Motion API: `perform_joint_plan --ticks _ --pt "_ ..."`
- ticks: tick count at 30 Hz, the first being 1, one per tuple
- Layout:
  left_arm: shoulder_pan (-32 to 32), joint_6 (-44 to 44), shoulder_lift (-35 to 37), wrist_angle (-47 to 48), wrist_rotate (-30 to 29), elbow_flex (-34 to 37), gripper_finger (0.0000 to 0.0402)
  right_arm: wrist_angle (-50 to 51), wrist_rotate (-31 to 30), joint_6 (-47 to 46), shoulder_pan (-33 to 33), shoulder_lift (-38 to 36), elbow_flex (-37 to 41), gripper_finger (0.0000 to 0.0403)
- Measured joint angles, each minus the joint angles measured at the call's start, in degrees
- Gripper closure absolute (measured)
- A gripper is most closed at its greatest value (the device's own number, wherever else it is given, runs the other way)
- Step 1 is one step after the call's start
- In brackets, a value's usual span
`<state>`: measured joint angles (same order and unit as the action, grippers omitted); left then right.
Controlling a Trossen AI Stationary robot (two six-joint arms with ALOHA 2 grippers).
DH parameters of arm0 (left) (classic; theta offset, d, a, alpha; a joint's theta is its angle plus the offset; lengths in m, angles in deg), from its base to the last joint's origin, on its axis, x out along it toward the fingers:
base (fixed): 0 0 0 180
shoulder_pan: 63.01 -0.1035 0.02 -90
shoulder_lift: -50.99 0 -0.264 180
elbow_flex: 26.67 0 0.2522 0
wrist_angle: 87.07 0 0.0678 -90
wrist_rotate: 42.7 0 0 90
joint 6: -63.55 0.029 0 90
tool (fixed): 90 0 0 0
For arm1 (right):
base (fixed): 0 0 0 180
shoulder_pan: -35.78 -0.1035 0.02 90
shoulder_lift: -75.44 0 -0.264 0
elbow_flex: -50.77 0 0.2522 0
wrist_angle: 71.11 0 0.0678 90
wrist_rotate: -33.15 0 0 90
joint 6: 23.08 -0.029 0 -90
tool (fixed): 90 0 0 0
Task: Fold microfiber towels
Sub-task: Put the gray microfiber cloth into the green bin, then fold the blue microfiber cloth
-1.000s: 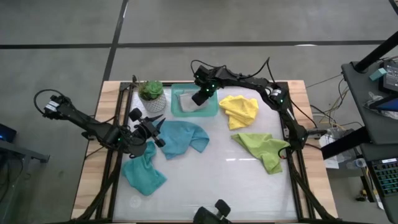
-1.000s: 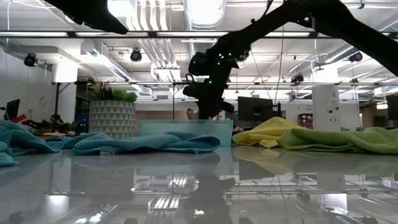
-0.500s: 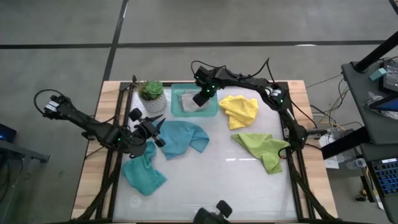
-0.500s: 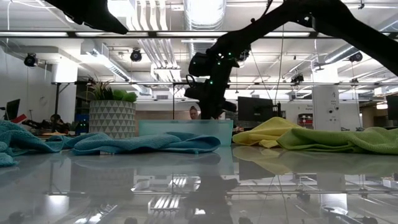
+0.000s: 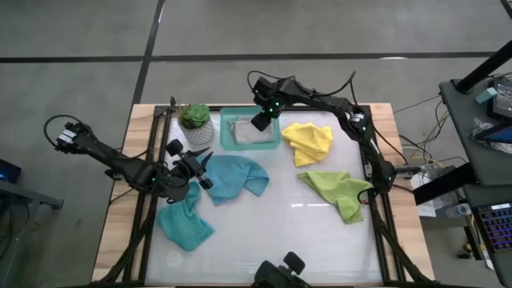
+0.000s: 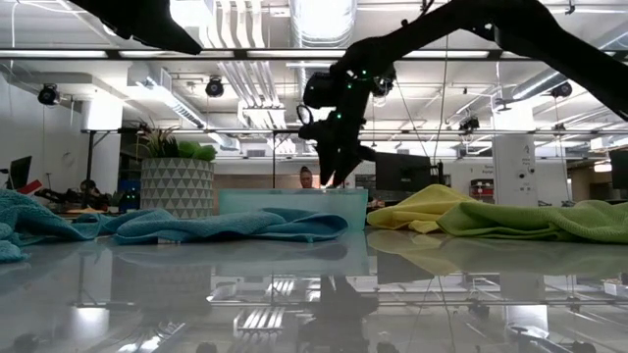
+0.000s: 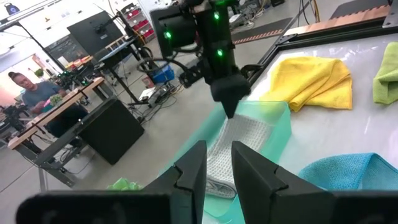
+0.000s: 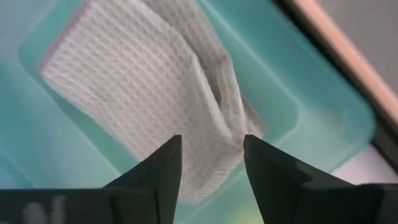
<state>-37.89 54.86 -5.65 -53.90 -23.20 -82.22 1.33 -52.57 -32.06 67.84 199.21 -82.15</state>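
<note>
A folded light grey towel lies in the teal tray at the table's far middle. My right gripper hangs open just above it, fingers pointing steeply down, touching nothing. Two teal-blue towels lie crumpled on the left. A yellow towel and a lime green towel lie crumpled on the right. My left gripper waits over the table's left side beside the teal-blue towels, its fingers a little apart with nothing between them.
A potted plant in a patterned white pot stands left of the tray at the far edge. The glossy tabletop between the towels, toward the near edge, is bare. A person sits at a desk in the room beyond.
My right gripper has opened and risen a little from the tray, tipping slightly. The grey towel stays lying in the tray.
</note>
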Motion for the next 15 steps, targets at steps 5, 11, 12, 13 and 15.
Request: perform_joint_plan --ticks 5,11,12,13,15 --pt "0.0 0.0 -0.1 0.0 0.0 0.0 0.0340 0.7 0.0 2.8 0.9 0.0 -3.4 0.0256" --pt "0.0 0.5 -0.8 0.2 0.0 0.0 0.0340 -8.0 0.6 5.8 -1.0 0.0 -1.4 0.0314" --pt "0.0 0.5 -0.8 0.2 0.0 0.0 0.0340 -10.5 0.7 6.4 -1.7 0.0 -0.7 0.0327" --pt "0.0 0.5 -0.8 0.2 0.0 0.0 0.0340 -12.8 0.7 7.1 -2.3 0.0 0.1 0.0340" --pt "0.0 0.6 -0.8 0.3 0.0 0.0 0.0340 -16.5 0.9 8.1 -3.3 0.0 1.5 0.0366"
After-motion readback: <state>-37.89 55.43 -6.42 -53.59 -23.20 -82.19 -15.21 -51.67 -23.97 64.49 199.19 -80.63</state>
